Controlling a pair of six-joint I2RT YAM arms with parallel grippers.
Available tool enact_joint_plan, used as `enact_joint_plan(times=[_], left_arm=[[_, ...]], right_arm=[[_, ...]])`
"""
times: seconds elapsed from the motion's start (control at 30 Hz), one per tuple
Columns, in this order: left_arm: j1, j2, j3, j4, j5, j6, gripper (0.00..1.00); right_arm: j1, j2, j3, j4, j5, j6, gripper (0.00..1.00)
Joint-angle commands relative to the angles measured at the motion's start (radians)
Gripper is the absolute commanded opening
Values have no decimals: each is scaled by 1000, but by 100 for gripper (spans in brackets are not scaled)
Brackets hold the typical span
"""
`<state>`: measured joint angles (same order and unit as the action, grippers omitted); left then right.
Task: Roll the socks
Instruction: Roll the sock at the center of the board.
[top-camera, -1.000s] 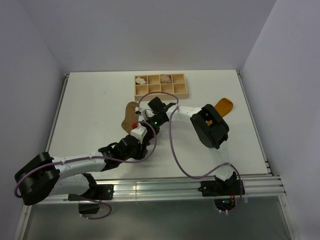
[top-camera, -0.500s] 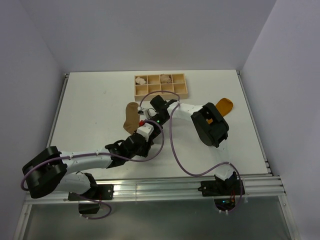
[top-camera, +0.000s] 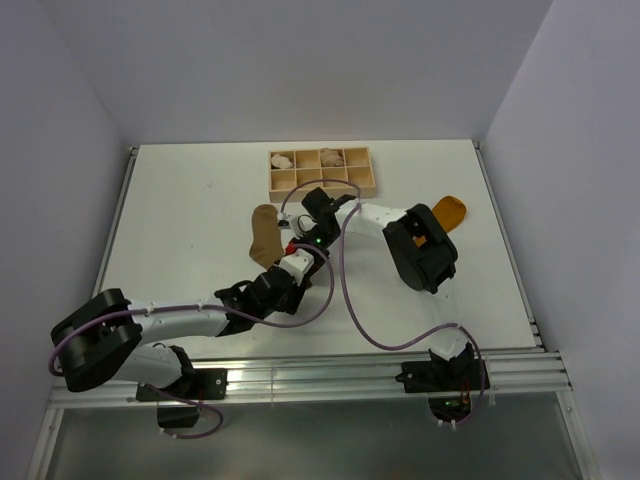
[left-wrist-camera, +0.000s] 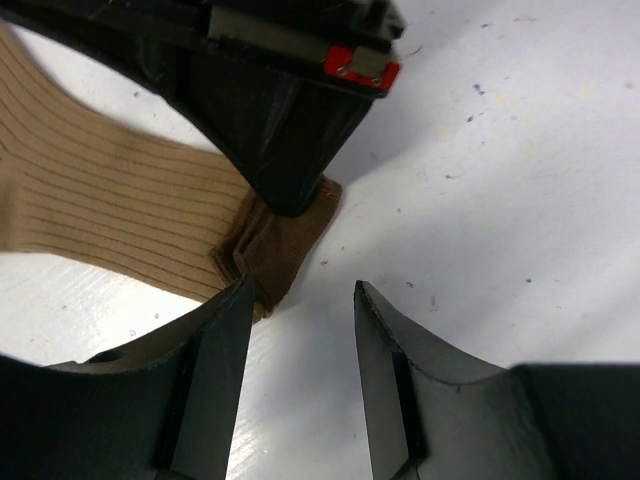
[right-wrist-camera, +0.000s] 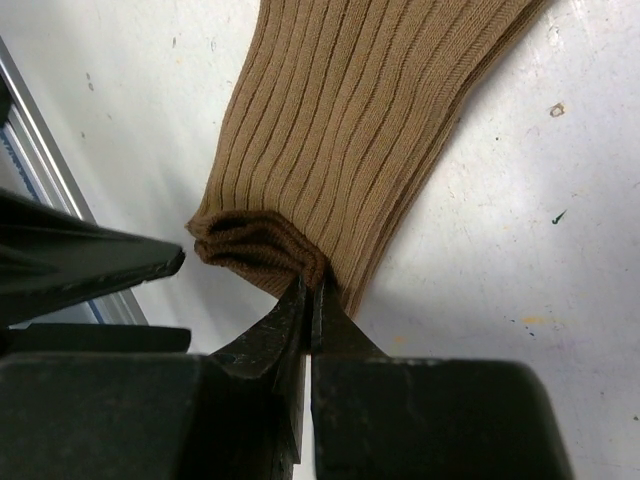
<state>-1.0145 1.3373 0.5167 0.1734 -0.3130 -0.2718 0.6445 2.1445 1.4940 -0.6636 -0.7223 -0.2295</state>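
Lying flat on the tabletop (left-wrist-camera: 480, 200) ahead of my right claw (right-wrist-camera: 308, 288), the tan sock (right-wrist-camera: 350, 110) looks a light, limp ribbed knit, best gripped at its bunched dark toe (right-wrist-camera: 250, 245). My right claw is pinched tight on that fold; my left claw (left-wrist-camera: 302, 295), facing it, gapes wide, empty.

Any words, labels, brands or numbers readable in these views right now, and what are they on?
None can be read. The tan sock, the tray and the table carry no print. The red tab on the right end effector shows no legible marking in the left wrist view.
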Motion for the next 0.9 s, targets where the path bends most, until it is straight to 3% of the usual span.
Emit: enact_joint_plan(times=[0.0,0.63,0.87], left_arm=[[-22,-38,37,52,-6,54,51],[-24,166,68,32,-77,-23,45],[-24,210,88,-17,-97,-83,35]], right_arm=[[-17,37,-1,-73,124,-56,0],[-14,38,3,-73,103,-60,0],[-14,29,-5,-93,50,-88,0]])
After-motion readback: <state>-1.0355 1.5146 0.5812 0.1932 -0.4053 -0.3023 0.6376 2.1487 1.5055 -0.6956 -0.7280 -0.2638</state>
